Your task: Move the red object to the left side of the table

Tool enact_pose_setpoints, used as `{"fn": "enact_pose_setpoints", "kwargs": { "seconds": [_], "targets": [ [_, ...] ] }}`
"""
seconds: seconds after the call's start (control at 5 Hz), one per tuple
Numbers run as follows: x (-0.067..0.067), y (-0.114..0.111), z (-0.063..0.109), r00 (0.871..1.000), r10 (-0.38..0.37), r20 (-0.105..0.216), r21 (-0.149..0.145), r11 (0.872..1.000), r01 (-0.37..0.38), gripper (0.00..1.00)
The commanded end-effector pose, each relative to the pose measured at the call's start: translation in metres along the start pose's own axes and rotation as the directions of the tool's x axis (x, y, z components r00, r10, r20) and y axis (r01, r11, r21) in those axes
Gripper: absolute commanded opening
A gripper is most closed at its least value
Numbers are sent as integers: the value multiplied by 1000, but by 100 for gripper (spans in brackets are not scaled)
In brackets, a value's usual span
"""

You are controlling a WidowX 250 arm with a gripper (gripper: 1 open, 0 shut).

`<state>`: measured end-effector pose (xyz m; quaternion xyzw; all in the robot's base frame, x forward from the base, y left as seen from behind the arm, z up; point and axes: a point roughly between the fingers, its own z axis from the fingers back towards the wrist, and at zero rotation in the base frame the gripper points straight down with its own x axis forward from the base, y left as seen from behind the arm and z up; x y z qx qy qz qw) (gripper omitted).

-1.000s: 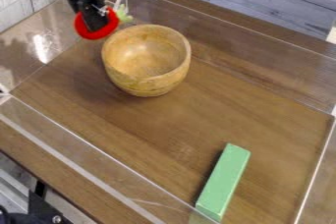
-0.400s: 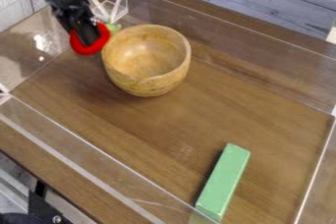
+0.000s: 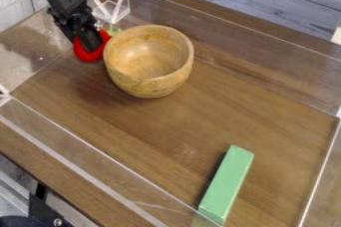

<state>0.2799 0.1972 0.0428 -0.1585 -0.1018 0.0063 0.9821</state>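
Observation:
The red object (image 3: 88,48) is a small round bright-red toy at the far left of the dark wood table (image 3: 200,112), just left of the wooden bowl. My black gripper (image 3: 83,38) reaches down from the top left and is shut on the red object, its fingers straddling it. The toy sits low, at or just above the tabletop; whether it touches I cannot tell. Its green tip shows between the gripper and the bowl's rim.
A round wooden bowl (image 3: 148,60) stands right beside the gripper. A long light-green block (image 3: 226,182) lies near the front right. Clear acrylic walls (image 3: 80,146) edge the table on all sides.
The gripper has carried the red object down and leftward, from above the bowl's rim level to low beside the bowl. The bowl and block have not moved.

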Motion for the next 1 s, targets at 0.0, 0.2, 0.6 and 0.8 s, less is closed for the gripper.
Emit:
{"fn": "enact_pose_setpoints", "kwargs": {
  "seconds": [0.0, 0.2, 0.6, 0.8],
  "targets": [
    [10, 14, 11, 999, -25, 35, 18, 1000, 24, 0],
    [9, 20, 2, 998, 40, 44, -4, 999, -40, 0],
    [8, 22, -7, 991, 124, 46, -29, 992, -123, 0],
    [7, 23, -11, 988, 152, 39, -38, 988, -151, 0]
  ]
}}
